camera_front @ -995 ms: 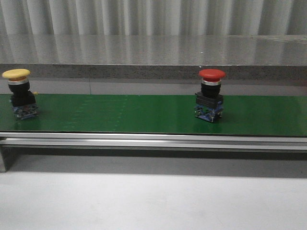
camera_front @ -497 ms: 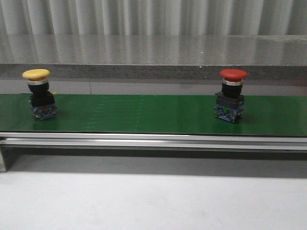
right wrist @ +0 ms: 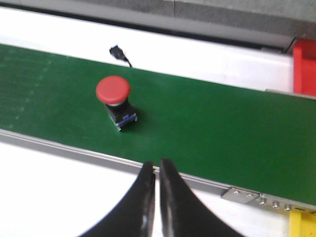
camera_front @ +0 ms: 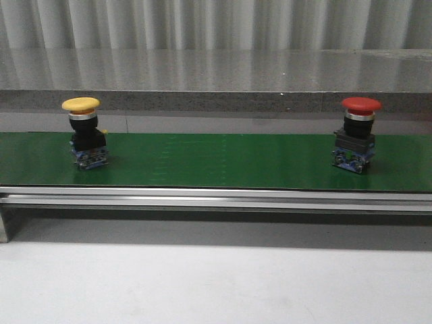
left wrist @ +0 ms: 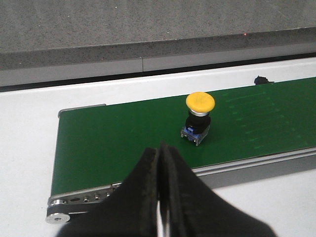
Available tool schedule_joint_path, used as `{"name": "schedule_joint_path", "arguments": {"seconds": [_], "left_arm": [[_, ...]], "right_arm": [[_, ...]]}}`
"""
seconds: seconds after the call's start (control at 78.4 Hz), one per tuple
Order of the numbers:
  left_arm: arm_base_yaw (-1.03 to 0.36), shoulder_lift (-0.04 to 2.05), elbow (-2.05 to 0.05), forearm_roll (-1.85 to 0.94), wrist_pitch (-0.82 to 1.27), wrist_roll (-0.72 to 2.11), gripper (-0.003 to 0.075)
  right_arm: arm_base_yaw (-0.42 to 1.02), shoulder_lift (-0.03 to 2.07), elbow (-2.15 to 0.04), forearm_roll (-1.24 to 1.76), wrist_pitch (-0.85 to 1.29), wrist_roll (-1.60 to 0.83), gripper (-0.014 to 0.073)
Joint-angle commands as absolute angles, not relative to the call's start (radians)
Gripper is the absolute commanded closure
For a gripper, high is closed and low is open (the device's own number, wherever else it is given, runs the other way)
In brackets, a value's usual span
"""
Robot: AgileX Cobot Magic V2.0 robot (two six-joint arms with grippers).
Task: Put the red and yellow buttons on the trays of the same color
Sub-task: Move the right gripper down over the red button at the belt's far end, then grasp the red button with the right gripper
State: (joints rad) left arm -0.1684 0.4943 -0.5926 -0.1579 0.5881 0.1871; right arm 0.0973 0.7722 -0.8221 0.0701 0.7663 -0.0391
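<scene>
Buttons, 2 of them, upright on the green belt [camera_front: 216, 160] and well apart: the yellow button [camera_front: 84, 132] ahead of the left pincer [left wrist: 160, 190], the red button [camera_front: 356, 132] ahead of the right pincer [right wrist: 157, 190]. Both pincers are pressed nearly shut, tips together, holding nothing, and each hovers off the near edge of the belt, short of its button.

These look like rigid panel switches: a smooth domed cap on a black body with a blocky blue contact base. Stiff, fairly light, top-heavy I'd judge, so a nudge on the cap could tip one over. Best hold looks to be the black body under the cap, or the squared base; the rounded cap may slip.

Around the right pincer: a red tray [right wrist: 304, 66] peeks in beyond the belt's end, a yellow corner [right wrist: 302, 224] shows nearby, and a small black cable end [right wrist: 118, 52] lies past the belt. The aluminium belt rail [camera_front: 216, 197] stands between each pincer and its button. Nothing else blocks the reach.
</scene>
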Motion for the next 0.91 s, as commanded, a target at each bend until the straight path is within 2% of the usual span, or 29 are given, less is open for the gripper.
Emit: {"name": "schedule_joint_path", "arguments": {"seconds": [0.0,0.077,0.128,0.217,0.485,0.778,0.842,0.893], "left_arm": [[-0.178,0.496,-0.617,-0.168,0.527,0.187,0.0741],[-0.178,0.496,-0.617,-0.168,0.527,0.187,0.0741],[-0.178,0.496,-0.617,-0.168,0.527,0.187,0.0741],[-0.178,0.496,-0.617,-0.168,0.534,0.187,0.0741],[-0.178,0.496,-0.617,-0.162,0.554,0.187,0.0741],[-0.178,0.496,-0.617,-0.162,0.552,0.187,0.0741],[-0.178,0.496,-0.617,-0.162,0.552,0.187,0.0741],[-0.178,0.496,-0.617,-0.162,0.552,0.187,0.0741]], "right_arm": [[0.101,0.870,-0.900,0.076,0.756,-0.039,0.0400],[0.101,0.939,-0.931,0.076,0.776,-0.039,0.0232],[0.101,1.009,-0.967,0.076,0.804,-0.037,0.0057],[0.101,1.096,-1.014,0.077,0.854,-0.036,-0.0053],[0.101,1.321,-1.149,0.090,0.979,-0.036,-0.0051],[0.099,1.503,-1.272,0.090,0.985,-0.056,-0.0050],[0.099,1.528,-1.285,0.090,0.985,-0.069,-0.0024],[0.099,1.551,-1.295,0.090,0.987,-0.084,0.0043]]}}
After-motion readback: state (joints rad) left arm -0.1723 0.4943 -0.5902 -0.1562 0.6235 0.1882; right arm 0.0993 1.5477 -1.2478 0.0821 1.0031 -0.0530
